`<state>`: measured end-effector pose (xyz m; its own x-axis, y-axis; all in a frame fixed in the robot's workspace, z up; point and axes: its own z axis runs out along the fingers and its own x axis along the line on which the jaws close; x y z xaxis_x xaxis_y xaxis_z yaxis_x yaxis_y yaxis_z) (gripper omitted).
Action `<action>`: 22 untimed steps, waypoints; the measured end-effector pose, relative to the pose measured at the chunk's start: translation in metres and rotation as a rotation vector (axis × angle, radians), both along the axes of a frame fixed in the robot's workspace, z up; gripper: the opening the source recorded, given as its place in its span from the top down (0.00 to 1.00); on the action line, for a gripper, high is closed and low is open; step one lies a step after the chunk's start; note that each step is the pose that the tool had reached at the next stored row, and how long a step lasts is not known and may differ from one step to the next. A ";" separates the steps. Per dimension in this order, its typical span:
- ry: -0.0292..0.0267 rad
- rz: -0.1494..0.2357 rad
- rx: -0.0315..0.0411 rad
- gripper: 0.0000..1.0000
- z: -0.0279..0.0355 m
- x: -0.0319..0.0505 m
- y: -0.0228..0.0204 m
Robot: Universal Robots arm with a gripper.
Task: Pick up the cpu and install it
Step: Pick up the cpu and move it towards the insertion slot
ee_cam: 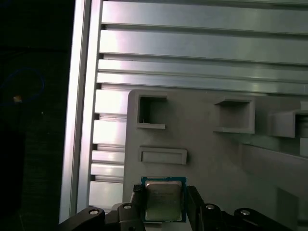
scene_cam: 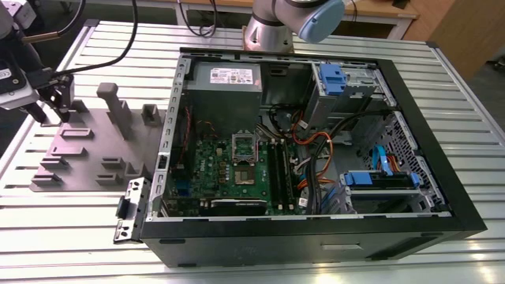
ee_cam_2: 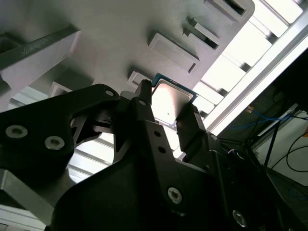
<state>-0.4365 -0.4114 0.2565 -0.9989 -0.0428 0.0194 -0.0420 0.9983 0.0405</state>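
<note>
The gripper's point(scene_cam: 55, 115) jaws pinch the cpu point(ee_cam: 163, 201) point(ee_cam_2: 171, 103) by two opposite edges, over the grey fixture plate point(scene_cam: 87, 157); whether it touches the plate I cannot tell. Slotted blocks point(scene_cam: 115, 106) rise just beside. At three o'clock of the plate in the exterior view lies the open computer case point(scene_cam: 316, 242), motherboard point(scene_cam: 229, 171) exposed, on a slatted aluminium tabletop point(scene_cam: 465, 118). The arm's base point(scene_cam: 272, 29) stands at twelve o'clock.

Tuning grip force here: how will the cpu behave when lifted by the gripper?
The cpu looks like a thin, flat, metal-topped square, so probably stiff and light. Its smooth lid and thin edges may slip between the fingers. Flat, so it shouldn't roll, though it could tilt in an edge grip.
</note>
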 end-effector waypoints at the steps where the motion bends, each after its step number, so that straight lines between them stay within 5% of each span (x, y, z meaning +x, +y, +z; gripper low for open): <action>1: 0.0000 0.000 0.0000 0.55 0.0005 0.0000 0.0000; 22: -0.0001 0.000 0.0001 0.55 0.0128 0.0000 0.0000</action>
<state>-0.4365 -0.4114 0.2693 -0.9989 -0.0428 0.0193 -0.0420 0.9983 0.0405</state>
